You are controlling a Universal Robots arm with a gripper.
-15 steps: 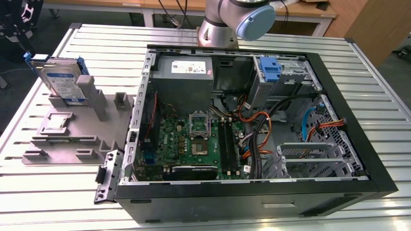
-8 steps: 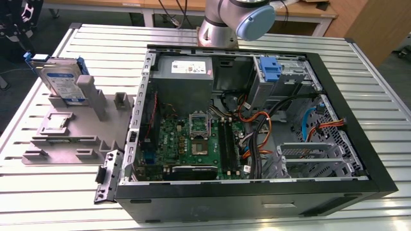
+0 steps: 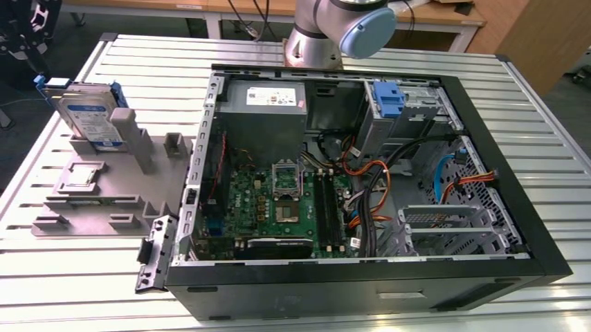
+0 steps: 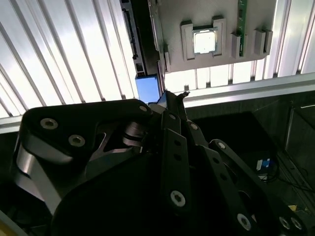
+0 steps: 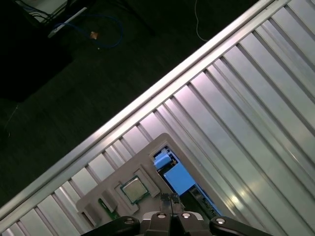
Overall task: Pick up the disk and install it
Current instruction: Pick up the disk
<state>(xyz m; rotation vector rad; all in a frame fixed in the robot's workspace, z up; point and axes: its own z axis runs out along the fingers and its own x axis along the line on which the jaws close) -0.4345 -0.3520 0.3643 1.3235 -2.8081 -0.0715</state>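
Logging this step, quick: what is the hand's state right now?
Hand: closed, fingertips together, holding nothing; the disk stands upright in the grey holder.

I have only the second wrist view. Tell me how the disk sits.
Observer: In the exterior view the disk stands upright on its edge, with its labelled face toward the camera. It is slotted into a grey fixture on the table, outside the computer.
Operator: Now place the computer case for me.
Observer: The computer case lies on its side with its interior open, just to the exterior view's right of that fixture.
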